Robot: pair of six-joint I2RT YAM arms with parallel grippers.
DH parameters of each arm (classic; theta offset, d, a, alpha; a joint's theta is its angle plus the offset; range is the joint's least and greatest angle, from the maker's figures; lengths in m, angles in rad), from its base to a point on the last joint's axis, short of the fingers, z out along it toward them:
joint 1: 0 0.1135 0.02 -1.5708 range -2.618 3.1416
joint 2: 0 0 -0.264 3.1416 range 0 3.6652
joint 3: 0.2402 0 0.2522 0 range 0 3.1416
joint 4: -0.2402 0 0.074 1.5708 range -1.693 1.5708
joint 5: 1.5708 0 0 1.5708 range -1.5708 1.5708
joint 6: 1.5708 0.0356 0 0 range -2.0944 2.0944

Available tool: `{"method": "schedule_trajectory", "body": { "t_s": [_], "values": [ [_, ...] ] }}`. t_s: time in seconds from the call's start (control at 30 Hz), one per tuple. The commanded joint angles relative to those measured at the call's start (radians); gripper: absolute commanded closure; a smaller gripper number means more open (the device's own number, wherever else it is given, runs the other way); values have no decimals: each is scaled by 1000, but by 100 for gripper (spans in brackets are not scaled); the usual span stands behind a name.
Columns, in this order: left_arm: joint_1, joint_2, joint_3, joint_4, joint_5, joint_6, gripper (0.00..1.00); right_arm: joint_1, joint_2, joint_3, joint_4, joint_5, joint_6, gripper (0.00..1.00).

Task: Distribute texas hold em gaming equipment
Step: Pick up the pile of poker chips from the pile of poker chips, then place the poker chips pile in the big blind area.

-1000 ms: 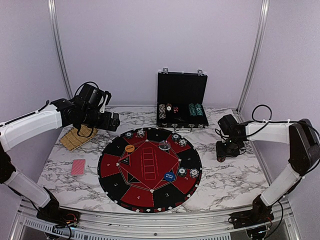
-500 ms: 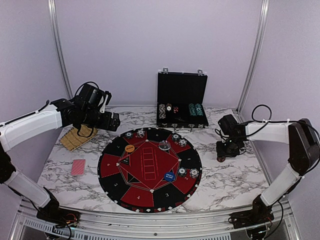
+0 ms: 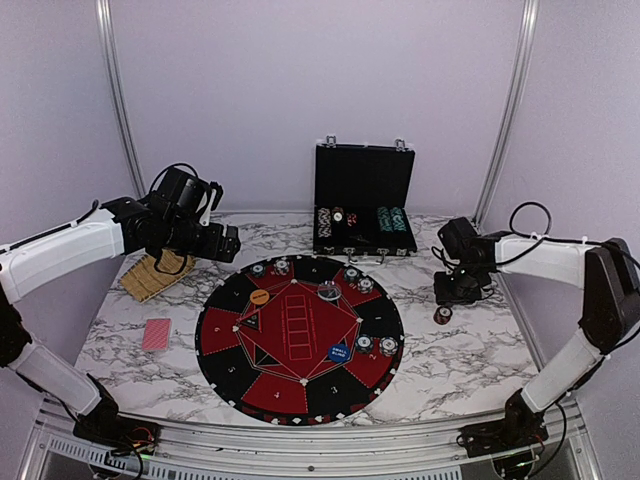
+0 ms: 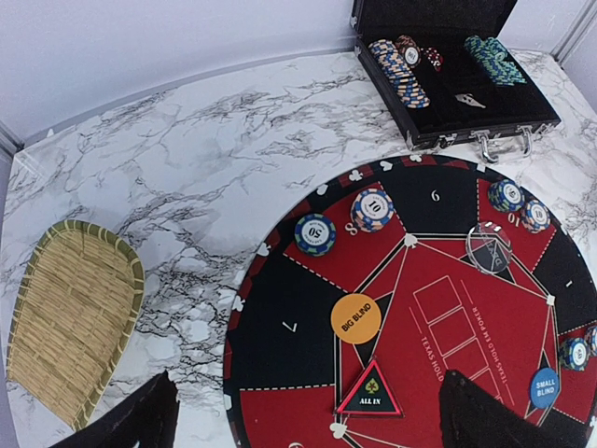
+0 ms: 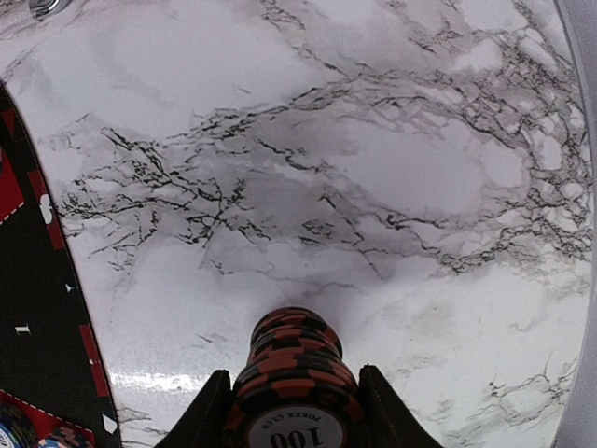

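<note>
Beside the mat (image 3: 300, 335), the right claw (image 5: 291, 417) draws back from a dark red chip stack (image 5: 294, 355) it has released; left claw (image 4: 308, 397) gapes wide.

A round mat (image 3: 275, 395) lies mid-frame on the tabletop (image 3: 470, 370), with chips (image 4: 314, 233) and marker discs (image 4: 355, 318) on it. Behind it, at upper centre, an open case (image 3: 365, 180) holds rows of chips (image 4: 399, 70). A woven tray (image 3: 148, 278) lies at left, with a card deck (image 3: 157, 334) in front of it. A chip stack (image 3: 443, 314) is just right of the mat.
</note>
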Motion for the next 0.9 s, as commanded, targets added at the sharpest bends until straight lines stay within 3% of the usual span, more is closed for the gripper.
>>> {"method": "schedule_trajectory", "body": {
  "t_s": [0.0, 0.3, 0.87],
  "values": [
    [5, -2, -9, 17, 5, 10, 1, -7, -31, 67, -29, 10, -12, 70],
    [5, 2, -10, 17, 4, 13, 1, 91, 63, 186, -41, 10, -14, 70],
    [6, -2, -10, 18, 5, 16, 1, 338, 449, 516, 4, -56, 28, 71]
  ]
}}
